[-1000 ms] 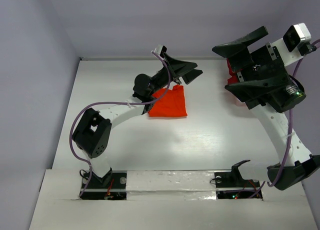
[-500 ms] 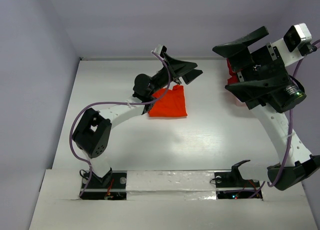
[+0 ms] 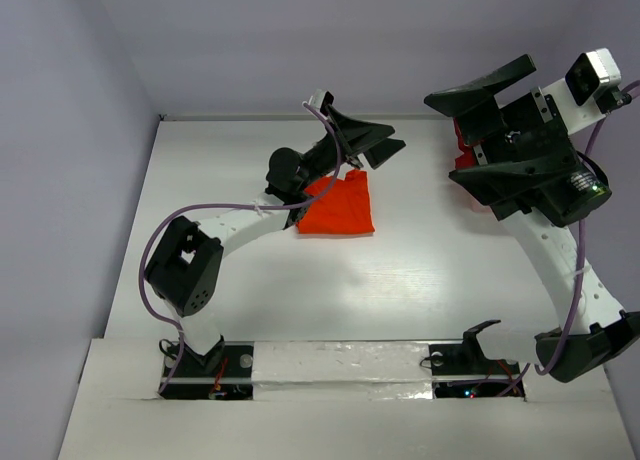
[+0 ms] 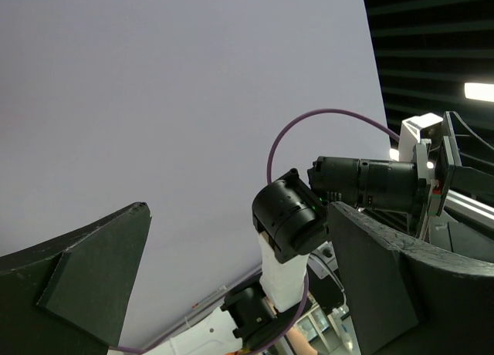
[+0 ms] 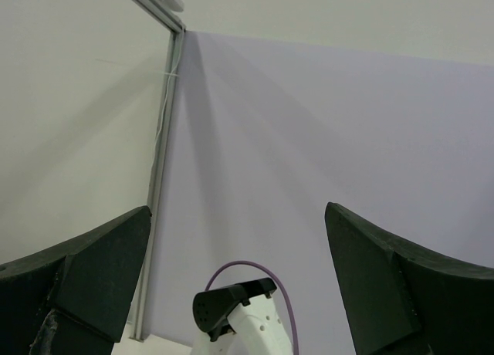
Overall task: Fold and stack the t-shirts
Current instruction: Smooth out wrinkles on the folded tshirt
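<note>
An orange-red t-shirt lies folded into a small rectangle on the white table, left of the middle. My left gripper hangs open just beyond its far right corner, tilted upward, with nothing between its fingers. A dark crimson t-shirt lies at the back right, mostly hidden behind my right gripper, which is raised above it, open wide and empty. In the left wrist view the left gripper faces the wall and the right arm. The right gripper in the right wrist view faces the wall and part of an arm.
Pale walls close the table at the back and on the left. Both arm bases sit at the near edge behind a white ledge. The left arm's purple cable loops over the table's left side.
</note>
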Available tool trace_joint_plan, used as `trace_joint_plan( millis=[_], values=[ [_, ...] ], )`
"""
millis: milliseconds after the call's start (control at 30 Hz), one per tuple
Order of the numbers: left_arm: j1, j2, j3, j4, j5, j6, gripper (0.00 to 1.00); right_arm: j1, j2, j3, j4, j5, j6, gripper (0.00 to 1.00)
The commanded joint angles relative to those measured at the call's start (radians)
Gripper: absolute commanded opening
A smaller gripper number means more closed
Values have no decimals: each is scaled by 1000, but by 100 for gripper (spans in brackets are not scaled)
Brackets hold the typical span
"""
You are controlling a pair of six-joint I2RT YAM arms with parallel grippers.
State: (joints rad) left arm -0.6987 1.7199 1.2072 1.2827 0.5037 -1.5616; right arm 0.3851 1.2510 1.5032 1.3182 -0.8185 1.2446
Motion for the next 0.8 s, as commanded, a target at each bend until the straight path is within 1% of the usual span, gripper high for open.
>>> trace_joint_plan(
  millis=[0, 767],
  values=[
    [-2, -2, 54, 429, 12, -2, 99, -8, -22, 0, 26, 21, -17, 100],
    [-2, 3, 57, 438, 15, -3, 99, -8, -38, -12, 19, 25, -33, 100]
  ],
)
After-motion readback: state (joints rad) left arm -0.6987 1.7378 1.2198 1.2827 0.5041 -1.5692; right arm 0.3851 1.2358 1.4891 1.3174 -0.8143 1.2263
